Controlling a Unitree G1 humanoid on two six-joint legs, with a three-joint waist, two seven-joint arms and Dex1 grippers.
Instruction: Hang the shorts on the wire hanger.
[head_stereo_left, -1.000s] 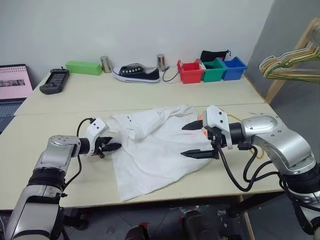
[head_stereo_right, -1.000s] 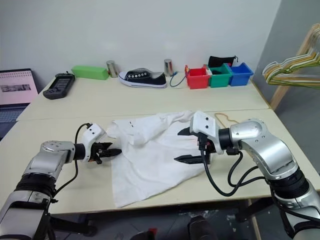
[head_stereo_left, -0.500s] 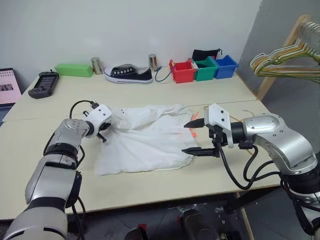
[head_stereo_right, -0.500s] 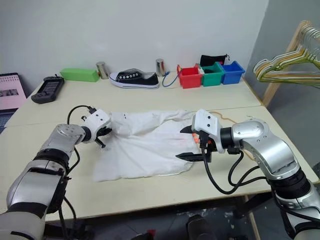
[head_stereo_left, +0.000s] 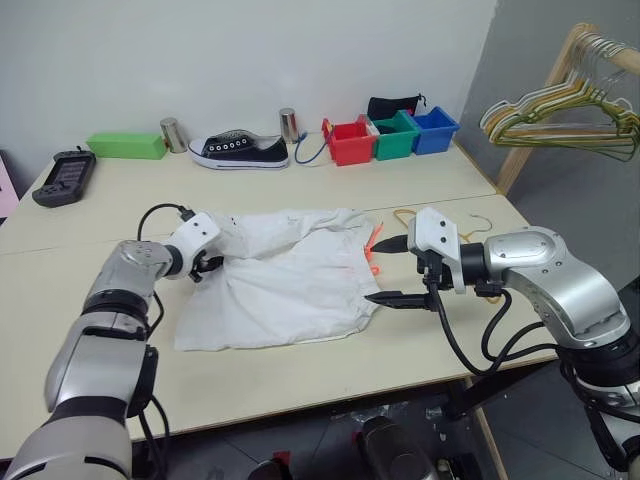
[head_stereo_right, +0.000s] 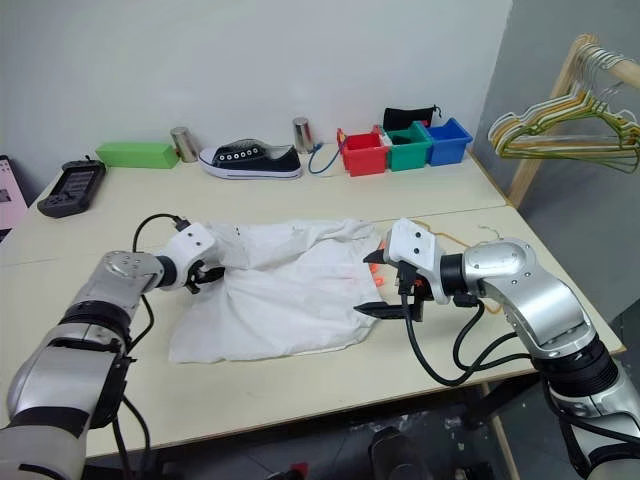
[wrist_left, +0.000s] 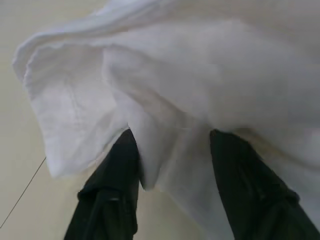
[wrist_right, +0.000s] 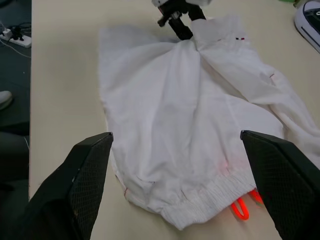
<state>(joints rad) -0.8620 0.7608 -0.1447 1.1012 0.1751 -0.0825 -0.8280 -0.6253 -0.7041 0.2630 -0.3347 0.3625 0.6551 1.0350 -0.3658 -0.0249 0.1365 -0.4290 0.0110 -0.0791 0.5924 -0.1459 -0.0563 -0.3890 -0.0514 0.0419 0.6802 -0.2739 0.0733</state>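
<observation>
White fabric of the shorts (head_stereo_left: 280, 285) is spread flat on the pale table (head_stereo_left: 300, 370), with the elastic waistband turned toward the robot's right and the orange drawstring (head_stereo_left: 374, 245) lying on the table just beside that edge. The left claw (wrist_left: 172, 165) is seen at the far left corner of the shorts; in the left wrist view its two black fingers (wrist_left: 112, 190) are parted, and a fold of the cloth hangs down between them, but it cannot be told if the cloth is really pinched. The right claw (head_stereo_left: 392, 270) is held well above the table at the waistband side, its fingers spread wide, one over the drawstring and one near the front corner of the shorts, and nothing is gripped by it. The wire hanger (head_stereo_left: 440, 222) is partly seen on the table behind the right claw, as a thin yellow line with a small hook, apart from the shorts. At the far side of the table a black shoe (head_stereo_left: 240, 152), two metal cans, a green box and three small bins in red, green and blue are placed. A bunch of pale hangers (head_stereo_left: 560, 115) is hung on a wooden rack at the right.
</observation>
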